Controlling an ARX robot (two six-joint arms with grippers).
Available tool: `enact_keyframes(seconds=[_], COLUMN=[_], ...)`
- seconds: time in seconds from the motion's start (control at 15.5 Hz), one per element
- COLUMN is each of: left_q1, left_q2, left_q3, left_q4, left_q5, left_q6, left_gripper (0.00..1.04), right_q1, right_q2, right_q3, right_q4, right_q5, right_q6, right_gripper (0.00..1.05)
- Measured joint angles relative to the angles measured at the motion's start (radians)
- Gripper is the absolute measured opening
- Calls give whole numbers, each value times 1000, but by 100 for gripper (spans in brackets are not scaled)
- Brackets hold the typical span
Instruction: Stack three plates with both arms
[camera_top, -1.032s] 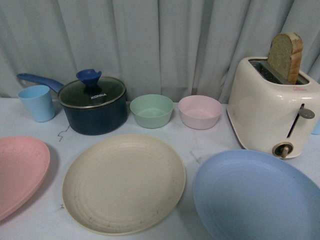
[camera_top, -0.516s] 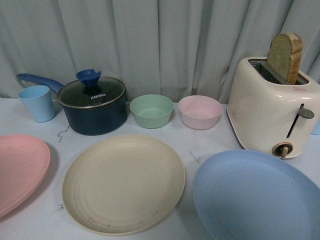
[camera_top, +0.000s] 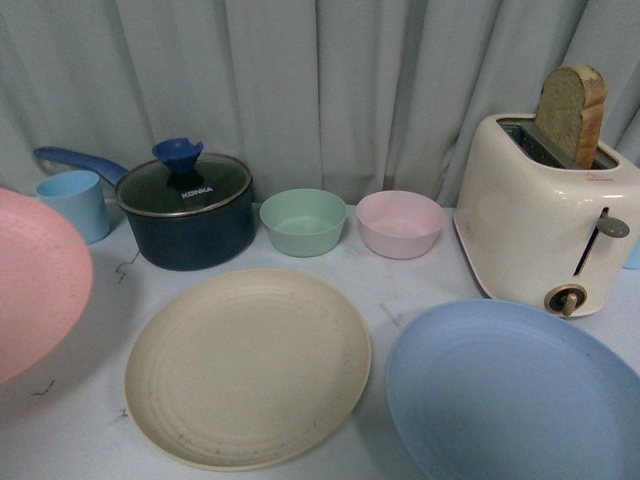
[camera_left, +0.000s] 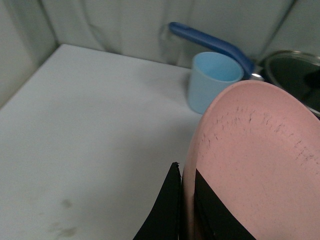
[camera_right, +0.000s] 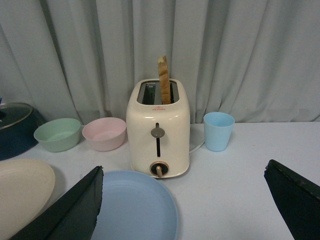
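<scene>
Quick one: the pink plate is at the far left of the table. In the left wrist view its rim runs straight between the two black fingers of the left gripper. We see those jaws closed down to about the thickness of the rim, with one finger outside the plate and the other pressed on its inner face. So the gripper has a firm pinch on the edge.

The plate is tipped rather than flat. Its scratched inner face is turned toward the cream plate, and its high edge covers part of the cup in the front view. It's round, so we can't give it a long axis; the tilt is all there is to report.

The right gripper is spread wide, with nothing held. The blue plate lies flat under that gap, just in front of the toaster. One finger overlaps its rim in the picture, but they don't touch. The cream plate lies flat just beside the blue one, not touching it.
</scene>
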Motion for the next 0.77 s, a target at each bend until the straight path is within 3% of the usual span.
enact_keyframes(seconds=[0.39,0.77], left_q1=[-289,-435], left_q2=[3,158], left_q3=[-11,19], left_q4=[111,207], left_q5=[-34,-64], left_q6=[-176,-251], left_gripper=[3,3], right_q1=[0,0], right_q2=[0,0], right_q3=[0,0], right_q4=[0,0], right_q5=[0,0], right_q6=[0,0], right_gripper=[98,98])
